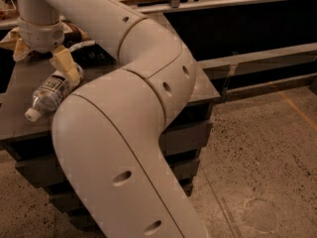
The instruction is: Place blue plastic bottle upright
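The blue plastic bottle (52, 90) lies on its side on the dark table (20, 128). Its white cap (32, 114) points to the front left and its label faces up. My gripper (44, 58) hangs from the wrist at the top left, just above the bottle's base end. It is open. One cream finger (66, 66) touches or nearly touches the bottle's base. The other finger (20, 49) stands to the left, away from the bottle. The gripper holds nothing.
My large cream arm (129, 113) sweeps across the middle of the view and hides much of the table. Snack bags (79, 38) lie behind the gripper at the table's back. A dark shelf rail (257, 58) runs to the right. Speckled floor (267, 172) lies at the right.
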`<state>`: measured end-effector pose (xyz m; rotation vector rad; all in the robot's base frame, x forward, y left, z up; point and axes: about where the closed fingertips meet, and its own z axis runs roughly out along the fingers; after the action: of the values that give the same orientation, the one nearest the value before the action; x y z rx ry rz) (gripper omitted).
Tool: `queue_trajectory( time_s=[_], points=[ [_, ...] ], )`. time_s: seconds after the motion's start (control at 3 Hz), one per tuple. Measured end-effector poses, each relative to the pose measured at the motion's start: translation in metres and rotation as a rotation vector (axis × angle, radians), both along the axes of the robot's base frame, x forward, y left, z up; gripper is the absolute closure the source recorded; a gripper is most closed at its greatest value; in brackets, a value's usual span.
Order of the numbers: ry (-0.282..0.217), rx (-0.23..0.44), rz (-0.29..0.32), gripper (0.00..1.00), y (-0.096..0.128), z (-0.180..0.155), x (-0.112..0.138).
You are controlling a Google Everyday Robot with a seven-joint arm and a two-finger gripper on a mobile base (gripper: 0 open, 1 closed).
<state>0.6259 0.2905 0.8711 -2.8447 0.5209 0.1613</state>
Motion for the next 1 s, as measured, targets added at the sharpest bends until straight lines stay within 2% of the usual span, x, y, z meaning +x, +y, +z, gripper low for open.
queue_trajectory(
  time_s=[0.67, 1.0],
  points=[
    [0.046, -0.008, 0.047, 0.00, 0.016, -0.019, -0.010],
    [0.085, -0.019, 0.042, 0.00, 0.013, -0.027, -0.023]
  ],
)
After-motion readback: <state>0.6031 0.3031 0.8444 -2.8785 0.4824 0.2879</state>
